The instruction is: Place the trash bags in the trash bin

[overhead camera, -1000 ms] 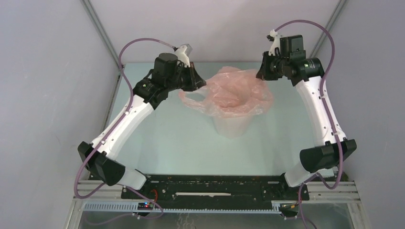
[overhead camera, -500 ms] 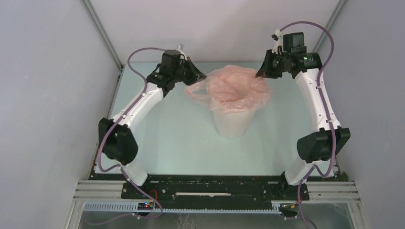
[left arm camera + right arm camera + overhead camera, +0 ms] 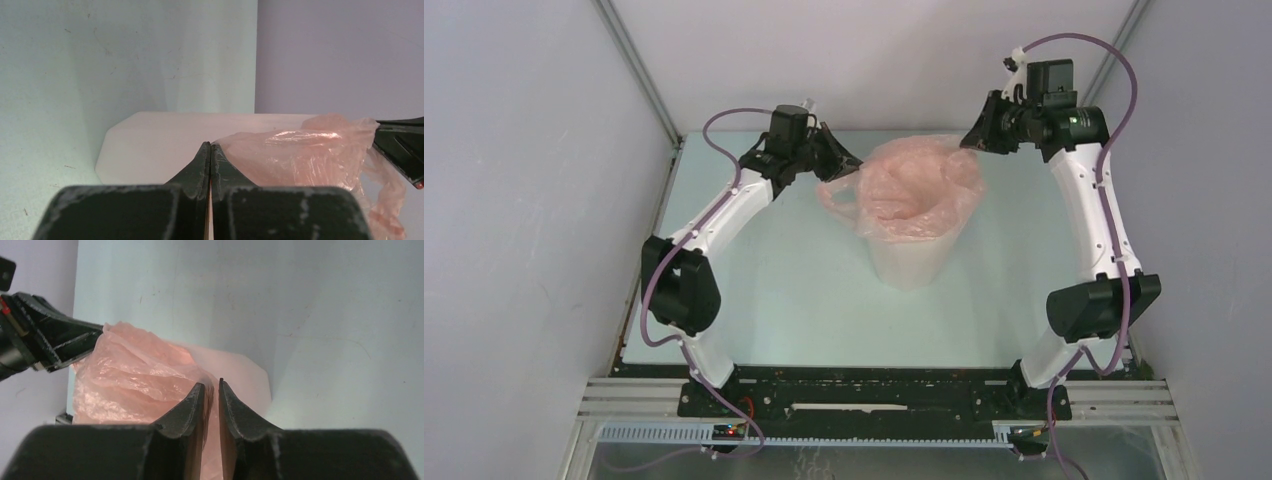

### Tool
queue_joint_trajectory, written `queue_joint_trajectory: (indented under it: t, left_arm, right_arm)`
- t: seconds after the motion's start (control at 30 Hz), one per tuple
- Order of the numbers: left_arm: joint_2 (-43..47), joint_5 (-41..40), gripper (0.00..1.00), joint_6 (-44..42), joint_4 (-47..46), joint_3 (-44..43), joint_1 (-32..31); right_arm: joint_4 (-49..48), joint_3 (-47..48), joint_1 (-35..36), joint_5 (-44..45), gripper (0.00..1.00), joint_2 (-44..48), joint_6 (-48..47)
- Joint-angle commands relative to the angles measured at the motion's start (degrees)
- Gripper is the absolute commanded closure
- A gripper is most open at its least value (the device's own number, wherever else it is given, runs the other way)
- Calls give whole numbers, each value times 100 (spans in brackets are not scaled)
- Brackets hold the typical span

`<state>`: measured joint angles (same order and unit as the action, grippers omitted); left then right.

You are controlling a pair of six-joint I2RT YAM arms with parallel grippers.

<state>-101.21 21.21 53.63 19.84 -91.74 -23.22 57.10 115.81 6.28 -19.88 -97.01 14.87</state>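
The pale-pink trash bag [image 3: 914, 185] is draped over the mouth of the translucent white trash bin [image 3: 909, 262], which stands upright mid-table. The bag's middle sags into the bin. My left gripper [image 3: 848, 160] is shut on the bag's left edge beside a loose handle loop [image 3: 836, 200]. My right gripper [image 3: 972, 136] is nearly shut on the bag's right edge. In the left wrist view the closed jaws [image 3: 210, 145] meet the pink film [image 3: 310, 155] above the bin [image 3: 150, 145]. In the right wrist view the film [image 3: 135, 375] runs between the nearly closed jaws [image 3: 210, 384], over the bin [image 3: 247, 377].
Pale green table [image 3: 774, 290] with grey walls on the left, right and back. The bin stands near the middle of the table. Each wrist view shows the other gripper's fingers across the bag, the right one [image 3: 400, 145] and the left one [image 3: 60, 340].
Both grippers have moved back with the bag held between them. The left arm has stretched farther out. The bag has drawn in narrower over the bin's mouth.
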Motion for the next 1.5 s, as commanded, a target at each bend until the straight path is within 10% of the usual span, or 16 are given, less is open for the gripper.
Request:
queue_joint_trajectory:
  t: [0.0, 0.63, 0.93, 1.17, 1.47]
  left_arm:
    - [21, 153, 100, 60, -68, -327, 28]
    - [-420, 231, 100, 165, 531, -257, 55]
    - [441, 143, 94, -832, 1197, 138, 58]
    - [903, -298, 51, -1607, 2258, -391, 157]
    - [1398, -472, 18, -1576, 2548, -173, 549]
  right_arm:
    - [-289, -65, -176, 222, 76, -146, 242]
    - [-657, -2238, -242, 81, 73, 268, 42]
    - [-412, -2217, -250, 362, 56, 794, -30]
    - [517, -1264, -272, 1378, 21, 1278, 33]
    - [1156, -430, -277, 1252, 14, 1737, 144]
